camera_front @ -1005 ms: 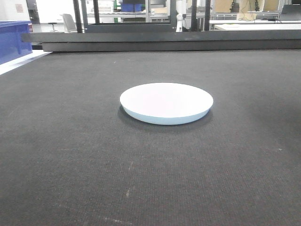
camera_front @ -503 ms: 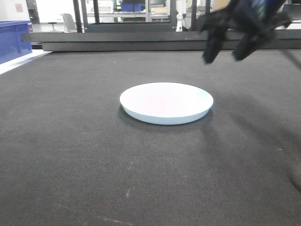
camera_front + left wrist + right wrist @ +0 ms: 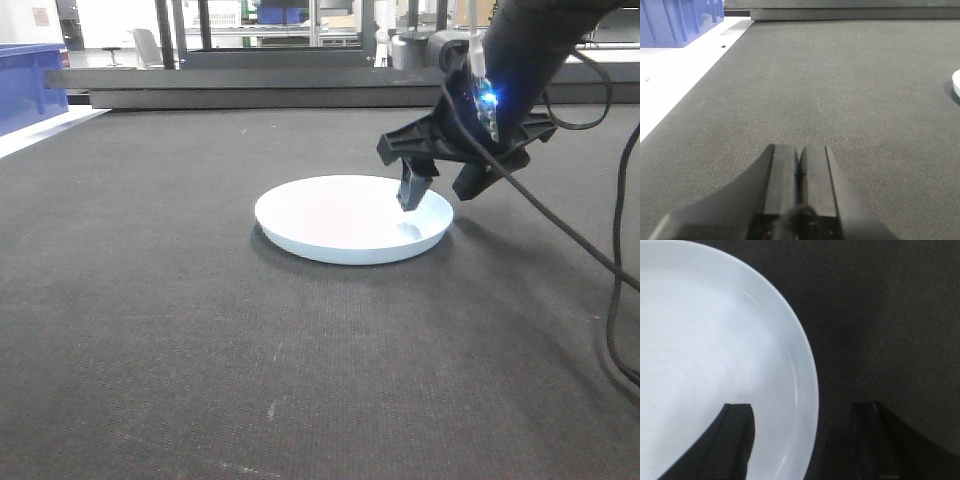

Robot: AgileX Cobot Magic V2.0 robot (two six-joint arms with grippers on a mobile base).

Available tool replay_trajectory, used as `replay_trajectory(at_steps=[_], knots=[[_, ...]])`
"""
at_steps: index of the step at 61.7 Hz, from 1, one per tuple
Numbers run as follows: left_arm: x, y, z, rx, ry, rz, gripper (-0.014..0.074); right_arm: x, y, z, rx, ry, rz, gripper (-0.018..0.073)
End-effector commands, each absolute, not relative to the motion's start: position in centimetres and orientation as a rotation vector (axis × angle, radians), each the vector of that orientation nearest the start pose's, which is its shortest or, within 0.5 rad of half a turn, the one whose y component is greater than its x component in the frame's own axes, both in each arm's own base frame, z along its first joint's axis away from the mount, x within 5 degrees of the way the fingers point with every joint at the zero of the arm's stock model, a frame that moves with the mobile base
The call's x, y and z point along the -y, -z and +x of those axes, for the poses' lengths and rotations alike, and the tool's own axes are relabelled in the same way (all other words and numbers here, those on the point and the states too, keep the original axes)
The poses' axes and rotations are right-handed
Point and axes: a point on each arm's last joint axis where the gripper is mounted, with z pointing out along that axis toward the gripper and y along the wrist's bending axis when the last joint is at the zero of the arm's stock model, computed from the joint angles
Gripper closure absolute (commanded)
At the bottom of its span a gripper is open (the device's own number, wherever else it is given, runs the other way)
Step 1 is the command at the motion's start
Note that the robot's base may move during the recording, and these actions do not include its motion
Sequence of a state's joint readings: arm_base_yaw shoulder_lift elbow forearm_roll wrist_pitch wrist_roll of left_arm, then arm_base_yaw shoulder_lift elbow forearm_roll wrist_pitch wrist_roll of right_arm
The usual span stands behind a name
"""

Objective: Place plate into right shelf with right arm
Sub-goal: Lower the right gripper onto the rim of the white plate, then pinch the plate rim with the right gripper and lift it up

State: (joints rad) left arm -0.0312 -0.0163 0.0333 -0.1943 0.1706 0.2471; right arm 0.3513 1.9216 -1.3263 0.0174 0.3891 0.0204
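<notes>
Right gripper [image 3: 440,195] has dropped in from the upper right since half a second back; plate [image 3: 345,215] hasn't budged. Plate lies flat, hollow side up, about mid-table [image 3: 150,330], well clear of the far edge. Round, so no long axis and no heading; rim level. Step, as I read it: closing in for the grasp. Jaws stand apart, straddling the plate's right rim, one finger over the inside, one outside, nothing gripped yet. Next I'd go lower, pinch the rim squarely, then lift without tipping. Right shelf not in any view. Left gripper [image 3: 799,165] is pressed closed on nothing, low over the table. Blue bin [image 3: 25,85] by the far left corner.
</notes>
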Motion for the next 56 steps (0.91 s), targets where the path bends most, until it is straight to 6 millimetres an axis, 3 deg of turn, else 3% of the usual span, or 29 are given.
replay_trajectory(at_steps=[1, 9, 24, 34, 40, 45, 56], knots=[[0.4, -19.3, 5.6, -1.581, 0.007, 0.075, 0.0643, -14.7, -23.1, 40.0, -2.305, -0.178, -0.397, 0.006], [0.4, -19.3, 5.6, -1.581, 0.007, 0.075, 0.0643, -14.7, -22.4, 40.2, -2.321, -0.174, -0.401, 0.0179], [0.4, -19.3, 5.6, -1.581, 0.007, 0.075, 0.0643, -14.7, -22.7, 40.0, -2.321, -0.174, -0.401, 0.0544], [0.4, -19.3, 5.6, -1.581, 0.007, 0.075, 0.0643, -14.5, -24.4, 39.6, -2.286, -0.18, -0.395, 0.0531], [0.4, -19.3, 5.6, -1.581, 0.007, 0.075, 0.0643, -14.2, -26.8, 38.7, -2.25, -0.186, -0.387, 0.0531], [0.4, -19.3, 5.6, -1.581, 0.007, 0.075, 0.0643, -13.7, -28.9, 37.3, -2.206, -0.194, -0.38, 0.0531], [0.4, -19.3, 5.6, -1.581, 0.007, 0.075, 0.0643, -12.1, -31.5, 33.1, -2.136, -0.206, -0.368, 0.0531]])
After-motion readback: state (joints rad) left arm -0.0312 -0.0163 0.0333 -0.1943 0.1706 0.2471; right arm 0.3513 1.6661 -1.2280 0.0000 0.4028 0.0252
